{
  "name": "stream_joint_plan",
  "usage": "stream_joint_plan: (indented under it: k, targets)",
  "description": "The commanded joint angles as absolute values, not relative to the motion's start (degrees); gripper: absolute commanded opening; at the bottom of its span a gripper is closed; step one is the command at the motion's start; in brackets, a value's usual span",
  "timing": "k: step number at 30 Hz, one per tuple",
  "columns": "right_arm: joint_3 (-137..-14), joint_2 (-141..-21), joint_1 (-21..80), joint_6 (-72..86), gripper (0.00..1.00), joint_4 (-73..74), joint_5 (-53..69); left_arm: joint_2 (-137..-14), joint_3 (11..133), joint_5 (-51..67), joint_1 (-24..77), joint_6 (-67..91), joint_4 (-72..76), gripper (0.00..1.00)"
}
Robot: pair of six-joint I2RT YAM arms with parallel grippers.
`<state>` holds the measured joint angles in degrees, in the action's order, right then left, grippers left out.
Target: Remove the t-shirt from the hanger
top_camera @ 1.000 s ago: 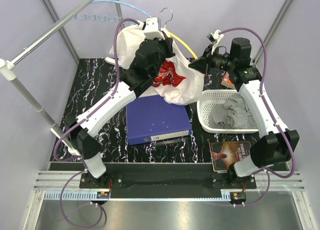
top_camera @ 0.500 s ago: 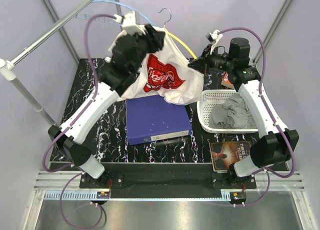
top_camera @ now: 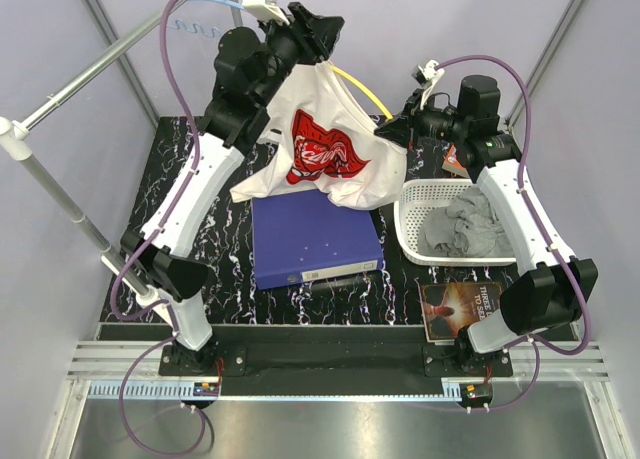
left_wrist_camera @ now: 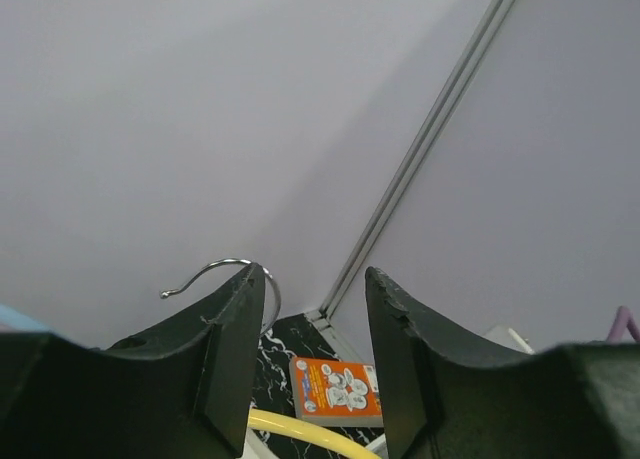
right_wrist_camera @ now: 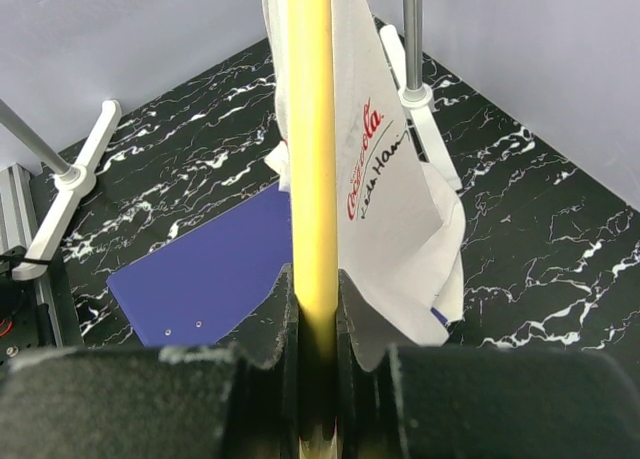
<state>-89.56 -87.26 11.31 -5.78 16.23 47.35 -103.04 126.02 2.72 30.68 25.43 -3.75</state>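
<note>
Clamping the yellow hanger [right_wrist_camera: 310, 129] arm in my right gripper [right_wrist_camera: 312, 309]; the white t-shirt [right_wrist_camera: 385, 179], red "Coca-Cola" script, hangs on it over the table's [top_camera: 230, 279] far edge. My left gripper [left_wrist_camera: 315, 279] is half open and empty beside the hook [left_wrist_camera: 215, 269].

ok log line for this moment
left gripper open, empty, beside hook | right gripper shut on hanger | t-shirt on hanger, above folder

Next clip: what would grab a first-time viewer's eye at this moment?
The white t-shirt with its red print, draped on a yellow hanger at the back centre. The right gripper is clamped on the hanger's arm, and the left gripper is open up by its metal hook. Below lies a blue binder.
</note>
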Motion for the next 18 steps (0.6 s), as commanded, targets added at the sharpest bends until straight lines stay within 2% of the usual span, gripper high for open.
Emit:
stream_joint_plan:
  k: [1,6,18]
  targets:
    - [-92.5,-85.4,11.6,-5.6,0.00,11.3,49.6,-103.7,126.3,3.3,30.4,27.6,-1.1,0.48]
    - [-92.6,-85.8,11.6,-5.7,0.00,11.2,49.7,-103.8,123.9,0.9,30.4,29.6,-0.2,0.50]
    - [-93.7,-85.9,11.6,-6.0,0.00,11.9,51.2,-110.2,129.5,1.1,30.4,31.6,-0.2,0.51]
